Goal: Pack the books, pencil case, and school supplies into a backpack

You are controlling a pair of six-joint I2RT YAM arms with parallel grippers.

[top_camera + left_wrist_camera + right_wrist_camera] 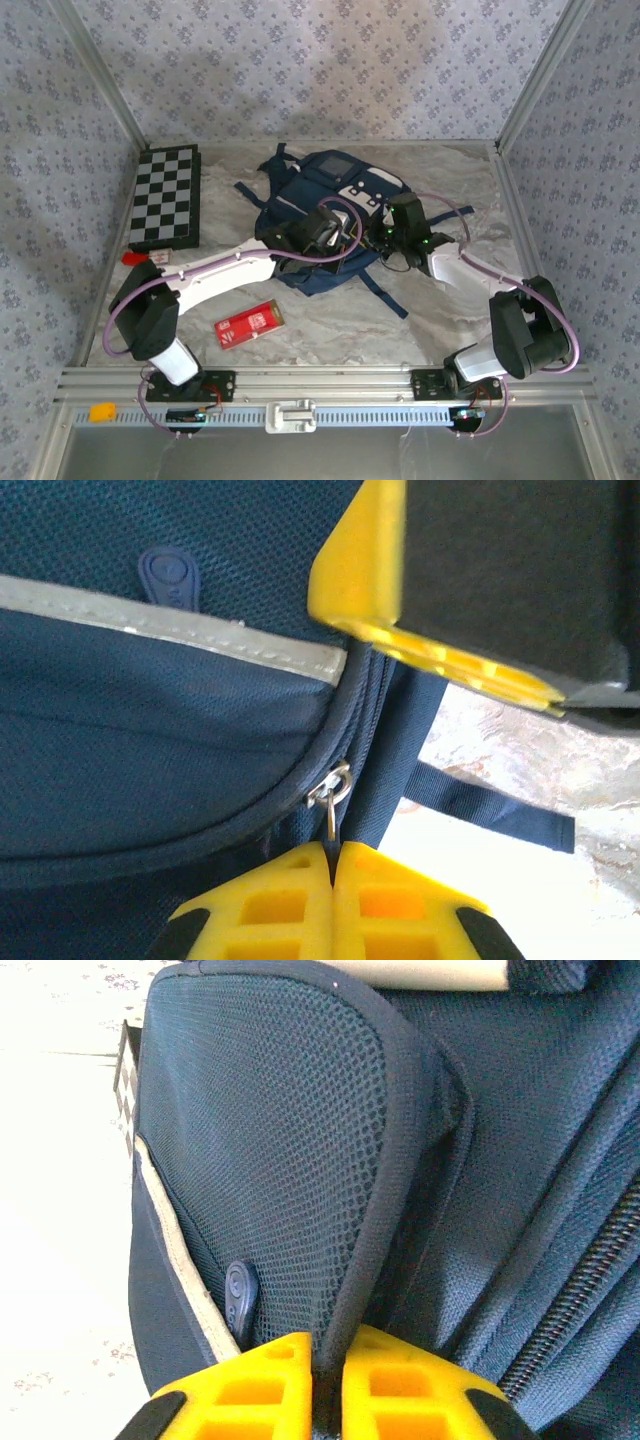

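Left wrist view: the left fingers [333, 882] are clenched on the metal zip pull [329, 792] of the backpack [150, 730], while the right fingers [328, 1372] pinch its mesh pocket edge [392, 1190]; it lies mid-counter [450, 322], toward the far edge

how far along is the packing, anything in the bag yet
Nothing visibly packed yet: the pencil case lies on the table, outside the backpack. In hand: the left gripper has its jaws shut on the zipper pull while the right gripper pinches a mesh pocket edge. Left: unzipping, then loading.
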